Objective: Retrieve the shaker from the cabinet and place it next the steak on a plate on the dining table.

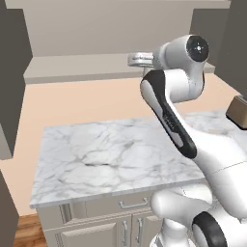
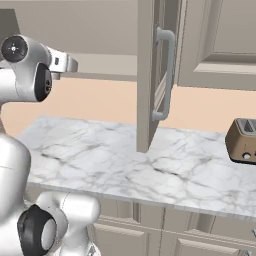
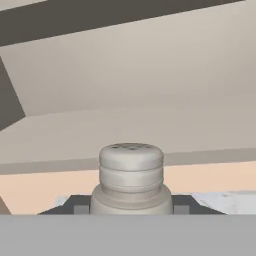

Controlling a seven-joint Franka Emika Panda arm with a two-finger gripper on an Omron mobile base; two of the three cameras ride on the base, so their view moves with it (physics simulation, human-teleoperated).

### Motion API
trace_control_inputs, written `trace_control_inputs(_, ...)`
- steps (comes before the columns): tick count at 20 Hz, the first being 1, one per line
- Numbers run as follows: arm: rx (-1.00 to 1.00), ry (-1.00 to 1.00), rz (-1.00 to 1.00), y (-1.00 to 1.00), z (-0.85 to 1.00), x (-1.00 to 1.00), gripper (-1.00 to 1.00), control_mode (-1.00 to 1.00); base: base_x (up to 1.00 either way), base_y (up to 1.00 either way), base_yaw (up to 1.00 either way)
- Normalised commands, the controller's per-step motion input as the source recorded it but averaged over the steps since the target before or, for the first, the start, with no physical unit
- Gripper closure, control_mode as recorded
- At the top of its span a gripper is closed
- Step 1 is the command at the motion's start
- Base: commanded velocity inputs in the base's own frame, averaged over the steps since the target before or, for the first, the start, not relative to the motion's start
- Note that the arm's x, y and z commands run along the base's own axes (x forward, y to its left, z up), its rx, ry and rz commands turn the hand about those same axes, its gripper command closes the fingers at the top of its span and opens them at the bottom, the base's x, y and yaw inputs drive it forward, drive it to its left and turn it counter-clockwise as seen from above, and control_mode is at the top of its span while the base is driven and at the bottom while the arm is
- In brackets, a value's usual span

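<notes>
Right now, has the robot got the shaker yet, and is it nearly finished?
Partly. The shaker sits between the gripper's fingers in the hand view, so the pick-up looks done. The cabinet is right ahead and the open door hangs over the marble counter, so the carry has barely begun. Left: taking it to the dining table and setting it by the steak.
</notes>
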Motion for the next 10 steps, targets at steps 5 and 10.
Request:
trace_control_inputs(5, 0.01, -0.12, 0.00, -0.56, -0.04, -1.00, 1.00, -1.00, 0.00, 0.00, 0.00)
trace_control_inputs(10, 0.00, -0.38, 0.13, -0.24, -0.59, -1.00, 1.00, -1.00, 0.00, 0.00, 0.00)
